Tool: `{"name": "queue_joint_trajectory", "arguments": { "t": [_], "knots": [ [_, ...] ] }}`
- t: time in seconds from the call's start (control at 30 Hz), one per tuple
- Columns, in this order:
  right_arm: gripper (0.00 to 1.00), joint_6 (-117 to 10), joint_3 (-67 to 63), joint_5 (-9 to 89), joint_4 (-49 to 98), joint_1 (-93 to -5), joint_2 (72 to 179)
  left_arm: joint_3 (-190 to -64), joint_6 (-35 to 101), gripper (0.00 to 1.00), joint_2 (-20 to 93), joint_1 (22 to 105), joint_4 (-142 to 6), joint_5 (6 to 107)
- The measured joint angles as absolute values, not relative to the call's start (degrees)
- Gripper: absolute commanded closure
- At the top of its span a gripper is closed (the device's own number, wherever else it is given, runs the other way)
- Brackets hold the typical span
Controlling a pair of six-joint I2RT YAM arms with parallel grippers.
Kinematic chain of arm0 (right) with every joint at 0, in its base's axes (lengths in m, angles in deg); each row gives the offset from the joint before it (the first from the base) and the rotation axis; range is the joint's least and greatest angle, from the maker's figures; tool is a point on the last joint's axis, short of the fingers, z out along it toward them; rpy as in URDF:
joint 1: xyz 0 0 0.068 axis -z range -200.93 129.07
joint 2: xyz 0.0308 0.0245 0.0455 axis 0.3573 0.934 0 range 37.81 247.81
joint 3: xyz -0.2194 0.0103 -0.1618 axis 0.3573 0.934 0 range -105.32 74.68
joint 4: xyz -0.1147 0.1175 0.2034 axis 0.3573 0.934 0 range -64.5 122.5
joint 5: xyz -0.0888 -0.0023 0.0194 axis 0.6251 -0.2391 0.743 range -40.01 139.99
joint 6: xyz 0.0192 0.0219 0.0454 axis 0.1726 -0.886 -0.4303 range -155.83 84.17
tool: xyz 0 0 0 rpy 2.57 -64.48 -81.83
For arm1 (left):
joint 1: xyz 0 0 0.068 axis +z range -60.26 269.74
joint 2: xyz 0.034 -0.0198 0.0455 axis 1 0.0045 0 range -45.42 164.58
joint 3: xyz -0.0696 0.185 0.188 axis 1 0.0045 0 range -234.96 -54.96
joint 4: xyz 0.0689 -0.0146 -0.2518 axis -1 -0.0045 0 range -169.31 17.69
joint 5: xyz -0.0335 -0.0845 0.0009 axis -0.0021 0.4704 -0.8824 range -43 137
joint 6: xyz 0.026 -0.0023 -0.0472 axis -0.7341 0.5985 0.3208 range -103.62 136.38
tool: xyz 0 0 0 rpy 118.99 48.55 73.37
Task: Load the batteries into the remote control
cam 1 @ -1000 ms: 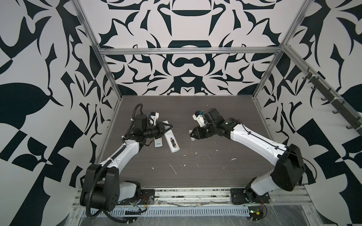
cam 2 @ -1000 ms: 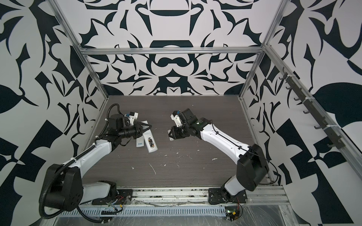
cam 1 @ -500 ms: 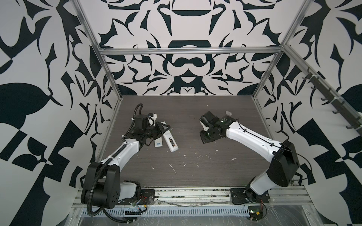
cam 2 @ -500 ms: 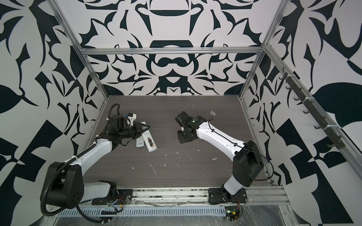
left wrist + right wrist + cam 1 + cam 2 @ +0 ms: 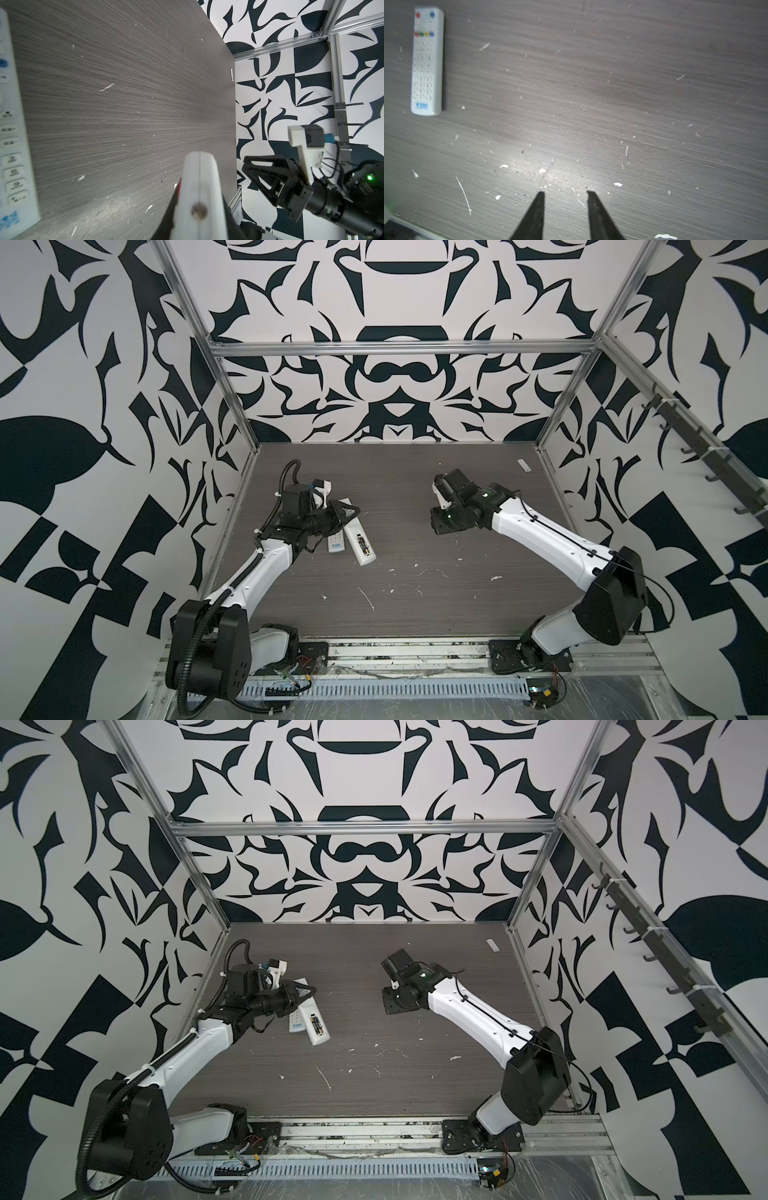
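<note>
The left gripper (image 5: 351, 514) clenches the far end of a long white plastic remote control (image 5: 367, 556), turned back-up, at 9 o'clock from the centre of the dark wood-grain table (image 5: 436, 614). Slim dark gold-banded batteries (image 5: 362, 545) sit in its open compartment. A second white, button-faced remote (image 5: 336, 542) lies just beside it at 9 o'clock. At 3 o'clock, well apart, the right gripper (image 5: 565, 193) hangs released and empty.

Mid table (image 5: 415, 593) free; remotes (image 5: 368, 558) clutter left-arm side.
</note>
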State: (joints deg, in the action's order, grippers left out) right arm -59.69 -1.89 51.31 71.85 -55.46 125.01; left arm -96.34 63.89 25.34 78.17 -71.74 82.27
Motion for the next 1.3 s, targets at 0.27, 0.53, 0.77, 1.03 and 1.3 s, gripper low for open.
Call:
{"name": "queue_joint_trajectory", "arguments": {
  "t": [0.27,0.53,0.77,1.03,1.3],
  "knots": [
    [0.38,-56.36,-8.36,51.59,73.46,-43.65,127.85,-96.34,61.66,1.0,25.34,78.17,-71.74,83.88],
    [0.33,-56.69,-8.98,53.19,73.18,-40.31,135.06,-96.98,59.19,1.0,29.82,77.32,-71.71,85.48],
    [0.32,-57.06,-15.4,52.12,72.79,-40.53,142.77,-97.72,59.19,1.0,40.86,72.09,-66.25,84.23],
    [0.33,-55.77,-22.11,49.69,69.77,-40.31,149.53,-100.91,61.4,0.99,53.08,68.03,-58.23,80.91],
    [0.23,-55.93,-30.68,47.35,67.58,-39.43,157.79,-102.99,61.48,0.86,59.83,67.81,-56.37,78.25]
  ]
}}
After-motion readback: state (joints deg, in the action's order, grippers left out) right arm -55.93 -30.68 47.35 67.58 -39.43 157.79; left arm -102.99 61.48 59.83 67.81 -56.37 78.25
